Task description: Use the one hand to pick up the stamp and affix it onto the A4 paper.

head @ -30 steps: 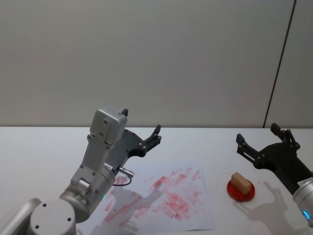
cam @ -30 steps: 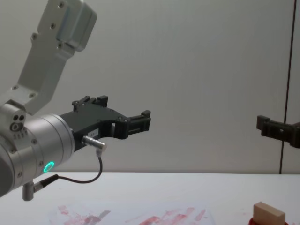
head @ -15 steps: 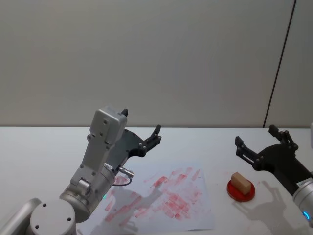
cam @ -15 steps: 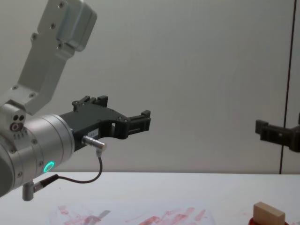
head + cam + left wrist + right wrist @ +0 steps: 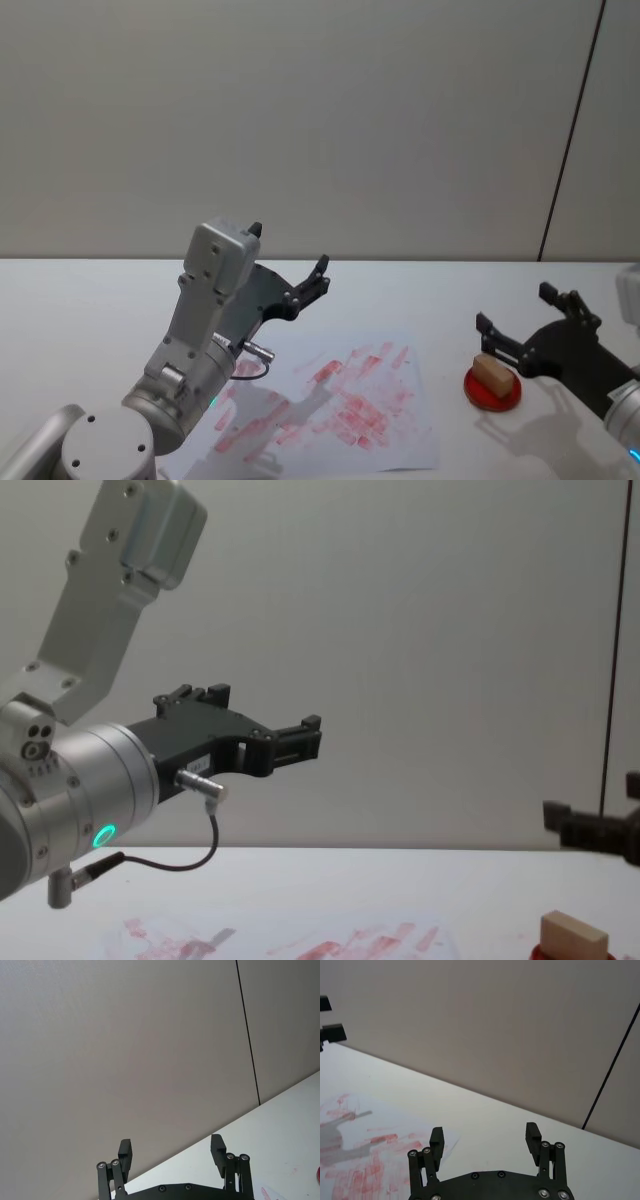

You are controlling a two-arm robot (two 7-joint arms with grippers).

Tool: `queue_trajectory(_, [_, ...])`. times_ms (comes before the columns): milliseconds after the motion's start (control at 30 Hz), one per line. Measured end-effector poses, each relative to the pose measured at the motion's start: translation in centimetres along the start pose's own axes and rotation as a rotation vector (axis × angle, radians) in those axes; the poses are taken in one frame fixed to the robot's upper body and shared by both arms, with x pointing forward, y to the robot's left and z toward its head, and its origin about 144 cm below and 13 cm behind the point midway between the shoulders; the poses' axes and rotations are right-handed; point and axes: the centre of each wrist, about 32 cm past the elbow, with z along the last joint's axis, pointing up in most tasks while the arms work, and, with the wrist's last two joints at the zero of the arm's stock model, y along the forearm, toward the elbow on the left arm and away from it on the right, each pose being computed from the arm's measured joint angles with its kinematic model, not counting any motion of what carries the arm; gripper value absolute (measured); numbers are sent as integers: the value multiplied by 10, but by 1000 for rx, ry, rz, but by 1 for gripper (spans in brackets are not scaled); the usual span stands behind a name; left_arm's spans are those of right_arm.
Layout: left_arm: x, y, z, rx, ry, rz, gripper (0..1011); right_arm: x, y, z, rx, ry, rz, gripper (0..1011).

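The stamp [image 5: 490, 372], a small tan wooden block, stands on the round red ink pad [image 5: 493, 392] at the table's right; its top shows in the chest view [image 5: 573, 935]. My right gripper [image 5: 515, 308] hovers open just above and behind it, fingers spread [image 5: 485, 1132], nothing between them. The A4 paper [image 5: 340, 410], white with red stamp marks, lies mid-table left of the pad. My left gripper [image 5: 290, 250] hangs open over the paper's far left corner, raised well off the table [image 5: 265, 715].
The white tabletop [image 5: 90, 300] runs to a grey wall behind. The left arm's silver forearm [image 5: 200, 340] with its green ring light rises over the paper's left part. A dark vertical wall seam [image 5: 570, 130] stands at the back right.
My right gripper has dropped lower and shifted slightly left, closing in over the stamp, still open. The left arm, stamp and paper have not moved.
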Motion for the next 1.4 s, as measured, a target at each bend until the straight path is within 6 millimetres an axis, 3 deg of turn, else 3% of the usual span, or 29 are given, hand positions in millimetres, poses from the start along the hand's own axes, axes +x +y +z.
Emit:
queue_trajectory(700, [0,0,0,0,0,0,1002,16,7,-28,-155,7,91,1001])
queue_trajectory(1100, [0,0,0,0,0,0,1003,18,16,-34,-194,20,119,999])
queue_trajectory(1400, [0,0,0,0,0,0,1002,19,21,-38,-221,25,128,794])
